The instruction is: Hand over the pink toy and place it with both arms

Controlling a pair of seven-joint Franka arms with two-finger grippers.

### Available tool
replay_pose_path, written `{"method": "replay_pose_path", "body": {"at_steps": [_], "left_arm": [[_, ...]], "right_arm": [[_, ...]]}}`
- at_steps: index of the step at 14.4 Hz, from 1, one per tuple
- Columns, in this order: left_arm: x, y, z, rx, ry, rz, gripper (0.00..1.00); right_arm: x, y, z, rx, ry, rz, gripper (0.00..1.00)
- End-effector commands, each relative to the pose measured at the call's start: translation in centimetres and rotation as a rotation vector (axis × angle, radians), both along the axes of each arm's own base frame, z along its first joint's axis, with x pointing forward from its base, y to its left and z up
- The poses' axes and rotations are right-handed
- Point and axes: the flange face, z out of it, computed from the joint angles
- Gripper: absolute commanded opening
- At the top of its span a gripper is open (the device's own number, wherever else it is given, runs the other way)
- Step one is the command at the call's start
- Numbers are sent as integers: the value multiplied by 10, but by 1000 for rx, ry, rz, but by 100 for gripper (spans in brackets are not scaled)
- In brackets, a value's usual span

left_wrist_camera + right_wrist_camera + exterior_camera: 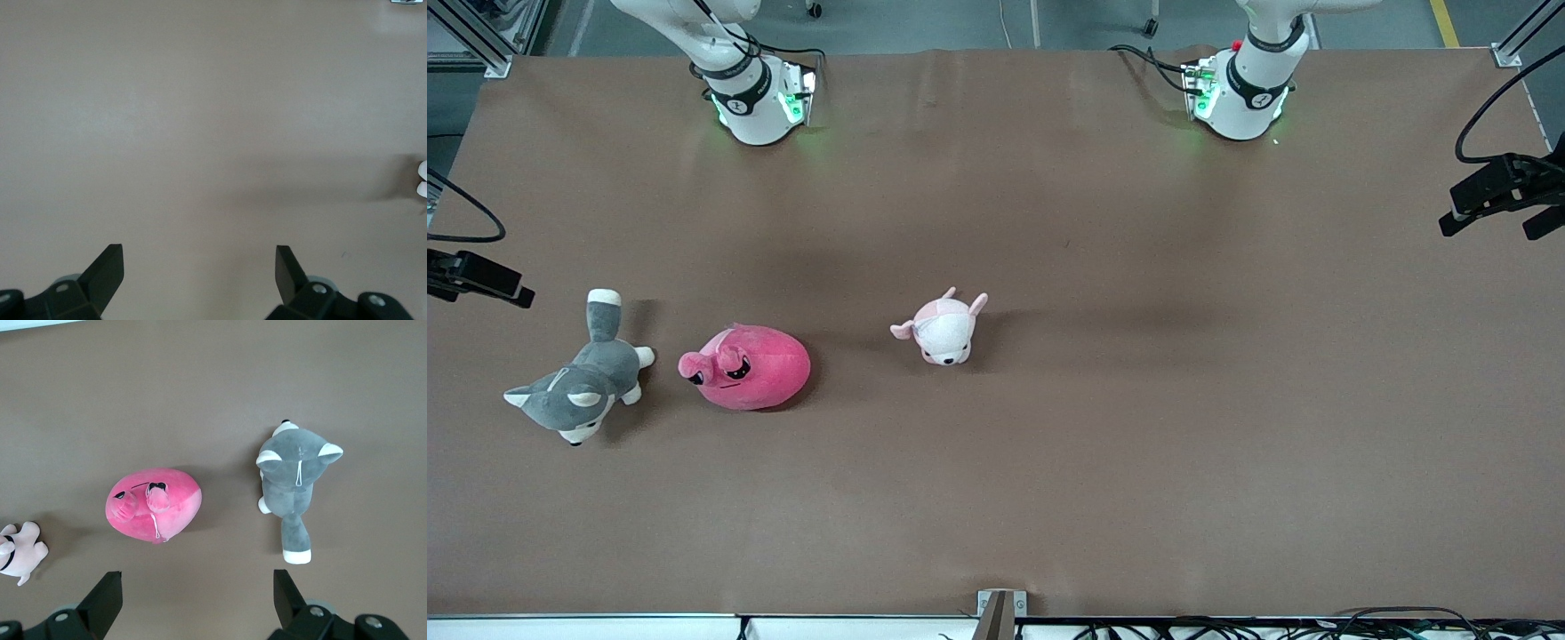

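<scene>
Right wrist view: right fingers (107, 597) spread wide above pink toy (155, 503).

Both pincers (199, 267) (197, 590) raised, agape.

The front camera hangs high, facing both arm bases across the worktop (1049, 222). Each wrist camera looks straight down past its own tool. The right wrist view shares the pink toy (154, 504) (747, 366) with the front view
</scene>
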Motion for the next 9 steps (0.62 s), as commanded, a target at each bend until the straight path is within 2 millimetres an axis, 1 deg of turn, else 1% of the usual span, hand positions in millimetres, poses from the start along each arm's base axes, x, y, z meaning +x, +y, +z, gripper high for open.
{"method": "replay_pose_path", "body": {"at_steps": [1,2,3,5,7,8,9], "left_arm": [[-1,4,5,14,-7,0,100],[-1,2,6,14,-9,-3,100],[-2,2,7,14,-10,-5,100],[-2,1,7,14,-9,-5,100],[-2,-1,8,14,-10,-8,100],[-2,-1,8,14,-10,-8,100],[-2,-1,8,15,-10,-8,100]], "right_arm": [[-7,-8,10,-24,-30,25,100],[-8,-6,11,-25,-38,25,100],[-6,-1,10,-26,-40,31,100],[-6,1,8,-30,-45,37,100],[-7,2,8,-32,-44,41,100],[-8,4,5,-32,-38,46,100],[-12,6,6,-33,-39,49,100]]}}
